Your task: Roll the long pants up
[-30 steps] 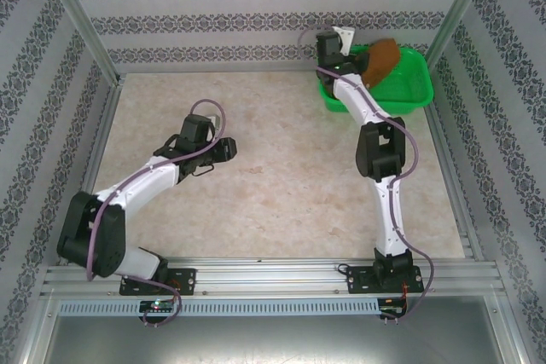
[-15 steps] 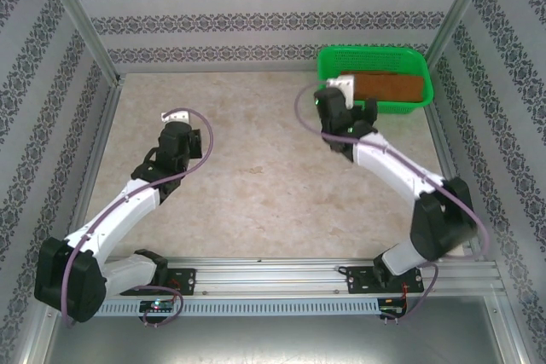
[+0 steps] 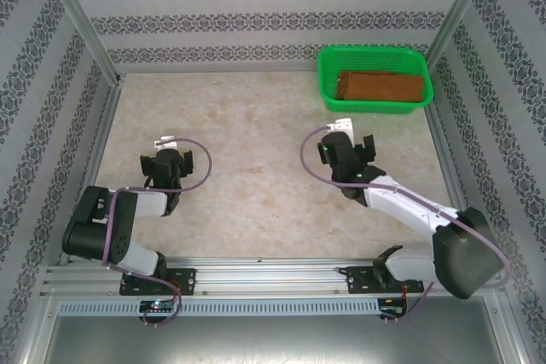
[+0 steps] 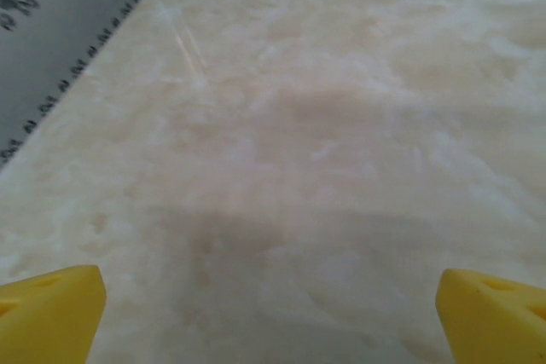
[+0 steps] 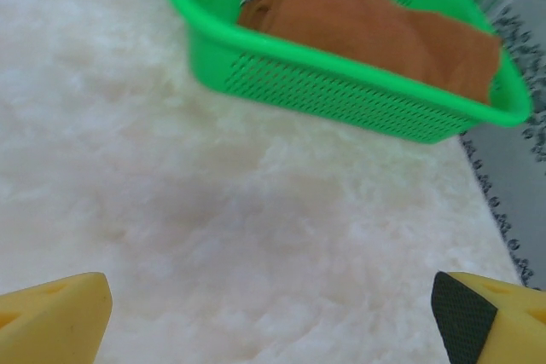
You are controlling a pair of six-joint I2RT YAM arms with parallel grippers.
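**Observer A:** Location of the long pants (image 3: 381, 87)?

**Observer B:** In the green basket (image 3: 373, 50), which sits at the far right corner of the tabletop (image 3: 256, 117). The cloth forms one compact rust-brown bundle lying lengthwise along the basket floor. The right wrist view shows the same bundle (image 5: 367, 27) rising just above the basket's mesh wall (image 5: 324, 91), with a small pale detail at its left end.

**Observer A:** State of the left hand (image 3: 162, 149)?

**Observer B:** Released. The arm is folded back near its base on the left side of the tabletop. In its wrist view the left hand (image 4: 273, 317) has its yellow fingertips (image 4: 51, 313) at opposite edges of the picture, with bare marbled surface between them. Nothing is grasped.

**Observer A:** State of the right hand (image 3: 354, 132)?

**Observer B:** Also released. It sits right of centre, nearer to us than the basket and apart from it, pointing toward it. In its wrist view the right hand (image 5: 273, 317) has its fingertips spread wide over bare tabletop, and the basket stands beyond them.

**Observer A:** Contact with the garment?

**Observer B:** Neither hand touches the long pants or the basket. The left hand is well apart from both.
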